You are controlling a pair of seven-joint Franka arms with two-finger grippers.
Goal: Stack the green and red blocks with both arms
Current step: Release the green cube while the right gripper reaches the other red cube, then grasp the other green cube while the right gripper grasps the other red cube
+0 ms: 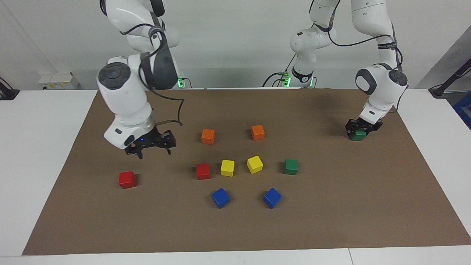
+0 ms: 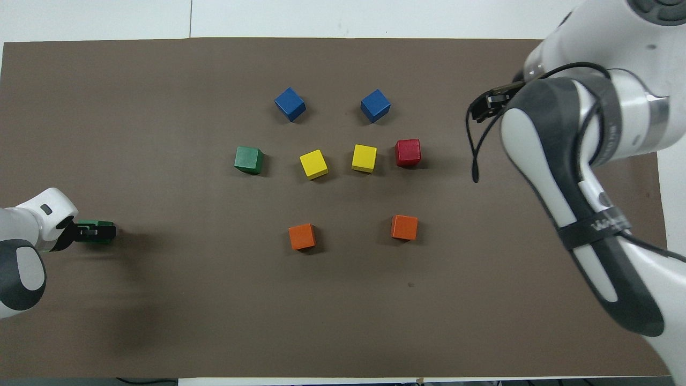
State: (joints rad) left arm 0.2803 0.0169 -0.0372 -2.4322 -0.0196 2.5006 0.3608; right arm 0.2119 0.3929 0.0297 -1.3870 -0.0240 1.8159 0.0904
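Brown mat (image 1: 331, 221) spread over white table (image 1: 36, 147), scattered with coloured cubes. Right arm (image 1: 125, 95) bent low over the mat at its own end, right gripper (image 1: 154, 147) hanging clear of the surface, fingers spread wide, holding nothing. Directly under that arm, one red block (image 1: 127, 179): plain in the facing view, hidden beneath the arm in the overhead view. Left arm (image 1: 381, 84) folded down at its own end, left gripper (image 1: 360, 129) opening around a green block (image 1: 358, 135) at or just off the mat; contact with the mat impossible to tell. Second green block (image 1: 291, 166) and second red block (image 1: 202, 171) flanking two yellow cubes (image 1: 227, 168) in a middle row. Two orange cubes (image 1: 208, 136) nearer to the robots, two blue cubes (image 1: 220, 197) farther away.
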